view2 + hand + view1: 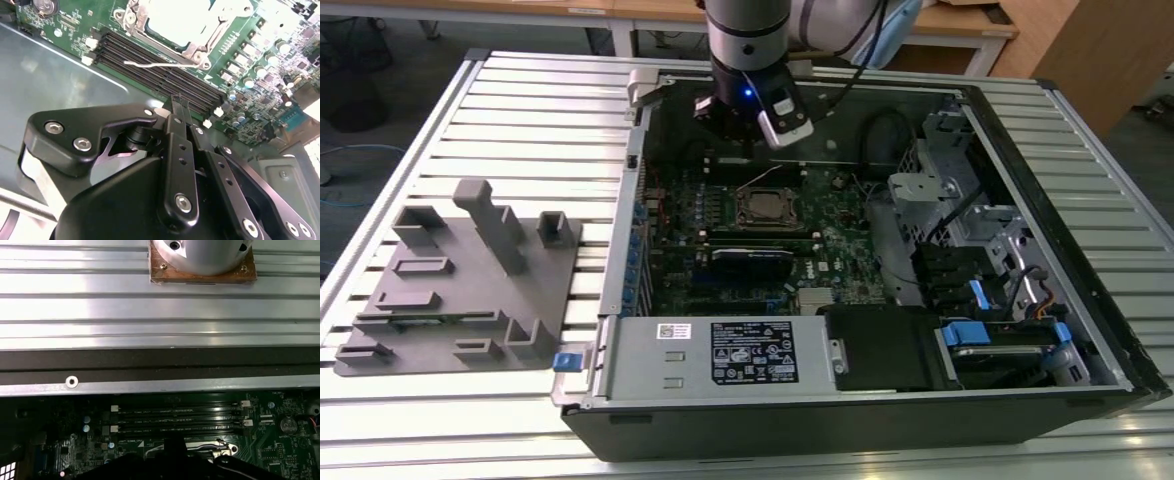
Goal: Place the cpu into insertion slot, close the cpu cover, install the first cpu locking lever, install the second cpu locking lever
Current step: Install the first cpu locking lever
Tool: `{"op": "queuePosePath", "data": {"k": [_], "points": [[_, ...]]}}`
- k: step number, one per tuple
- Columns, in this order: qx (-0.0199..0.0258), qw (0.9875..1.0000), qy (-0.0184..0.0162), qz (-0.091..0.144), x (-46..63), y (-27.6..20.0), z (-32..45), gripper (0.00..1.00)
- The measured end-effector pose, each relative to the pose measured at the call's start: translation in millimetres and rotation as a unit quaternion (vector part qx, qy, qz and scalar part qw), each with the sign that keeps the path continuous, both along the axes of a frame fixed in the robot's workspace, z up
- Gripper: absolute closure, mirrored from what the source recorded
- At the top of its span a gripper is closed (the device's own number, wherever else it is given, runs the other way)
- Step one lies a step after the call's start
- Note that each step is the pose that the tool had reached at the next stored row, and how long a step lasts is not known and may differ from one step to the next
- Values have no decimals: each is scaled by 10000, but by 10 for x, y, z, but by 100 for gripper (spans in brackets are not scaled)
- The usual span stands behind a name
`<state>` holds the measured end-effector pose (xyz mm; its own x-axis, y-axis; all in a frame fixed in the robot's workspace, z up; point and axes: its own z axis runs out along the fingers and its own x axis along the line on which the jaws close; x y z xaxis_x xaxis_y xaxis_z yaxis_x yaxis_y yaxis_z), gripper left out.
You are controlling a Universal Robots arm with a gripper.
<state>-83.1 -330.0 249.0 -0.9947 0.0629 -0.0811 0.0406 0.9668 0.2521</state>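
The cpu [185, 17] lay flat in the insertion slot [744, 208], near the middle of the green board [260, 90] inside the open computer case [720, 350] on the bench [520, 110]. The cpu cover [200, 47] appeared to be down around it, framing its bright top. A thin wire lever [150, 64] stood free over the memory slots [150, 52], not latched. The tool [177, 101] hung above the board's edge beside those slots. Its slim fingers were drawn together on nothing, probably so that a narrow tip could reach the wire without fouling the socket.
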Motion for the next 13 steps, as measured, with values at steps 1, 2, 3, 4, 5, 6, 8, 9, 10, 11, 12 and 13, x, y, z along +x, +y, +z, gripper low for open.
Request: {"op": "queuePosePath", "data": {"k": [1, 2, 3, 4, 5, 6, 8, 9, 10, 11, 12, 13], "points": [[1, 10000, 0, 0, 6, -1, -1, 89], [0, 10000, 0, 0, 8, -1, -1, 89], [0, 10000, 0, -1, 9, -1, -1, 89], [0, 10000, 0, 0, 16, -1, -3, 89], [0, 10000, 0, 0, 16, -1, -3, 89], [0, 10000, 0, 0, 17, 0, -3, 89], [0, 10000, 0, 0, 17, -1, -3, 89], [0, 10000, 0, 0, 17, -1, -3, 89], [0, 10000, 0, 0, 27, -1, -4, 89], [0, 10000, 0, 0, 37, -1, -5, 89], [0, 10000, 0, 0, 38, 0, -5, 89], [0, 10000, 0, 0, 38, -1, -5, 89]]}}
